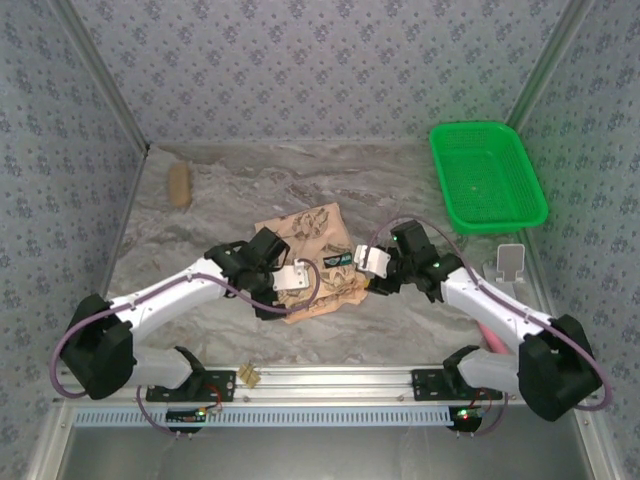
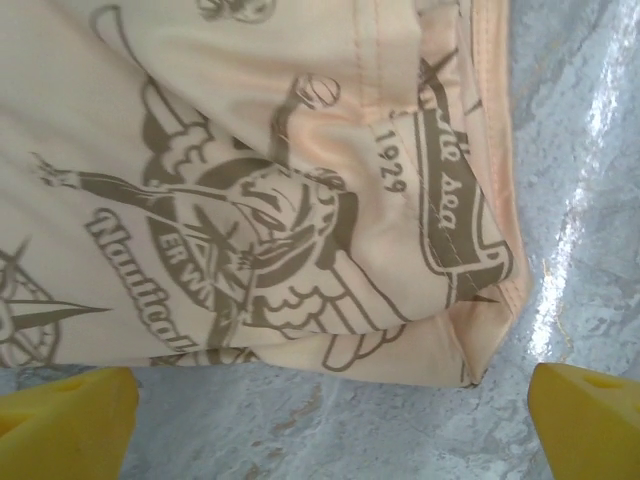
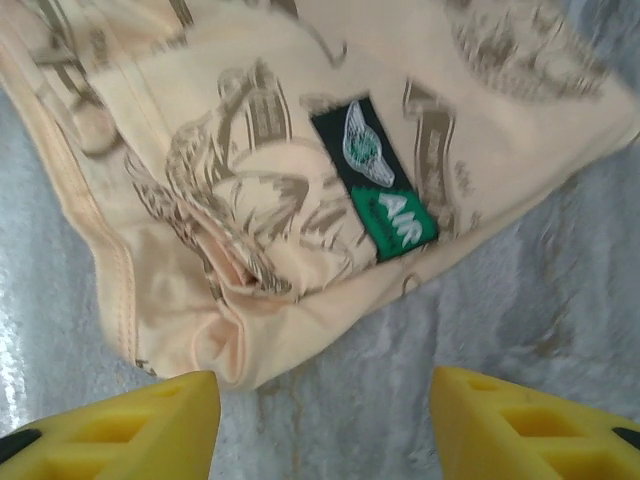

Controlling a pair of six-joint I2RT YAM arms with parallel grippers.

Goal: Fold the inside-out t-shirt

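Though partly hidden from above, the t-shirt (image 1: 308, 226) — both jaws apart and empty, left wider.

My right gripper (image 3: 320, 430) hangs over the grey marbled tabletop (image 3: 540, 300). Its two yellow fingertips (image 3: 520, 425) stand apart, with bare table between them. Just beyond them lies the pale peach cloth t-shirt with brown map prints (image 3: 250, 200), a rounded fold edge nearest me. A small black-and-green rectangular label (image 3: 375, 180) with a white winged emblem lies on its upper face. A stitched hem (image 3: 100, 250) runs along the left edge.
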